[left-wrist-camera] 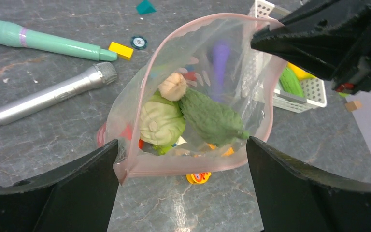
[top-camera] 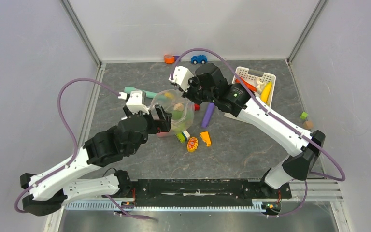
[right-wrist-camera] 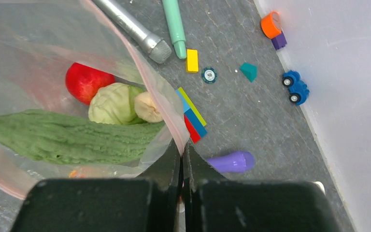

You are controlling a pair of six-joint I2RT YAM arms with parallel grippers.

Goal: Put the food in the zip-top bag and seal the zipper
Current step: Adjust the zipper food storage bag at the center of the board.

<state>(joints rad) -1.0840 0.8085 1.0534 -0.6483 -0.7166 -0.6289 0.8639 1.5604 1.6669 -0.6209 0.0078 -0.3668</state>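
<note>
Pinching the zipper point(left-wrist-camera: 188, 166) of the zip-top bag point(right-wrist-camera: 29, 43), the right pincer point(right-wrist-camera: 182, 153) is closed on the rim. Immediately beyond its fingers point(right-wrist-camera: 164, 166), inside the bag, lie the bitter melon, cabbage point(right-wrist-camera: 113, 102), beige piece point(right-wrist-camera: 148, 107) and tomato point(right-wrist-camera: 84, 82). The left pincer point(left-wrist-camera: 182, 141) stands fully open, fingers point(left-wrist-camera: 77, 193) flanking the bag's opposite edge. The mouth is unsealed above the surface point(right-wrist-camera: 251, 121).
</note>
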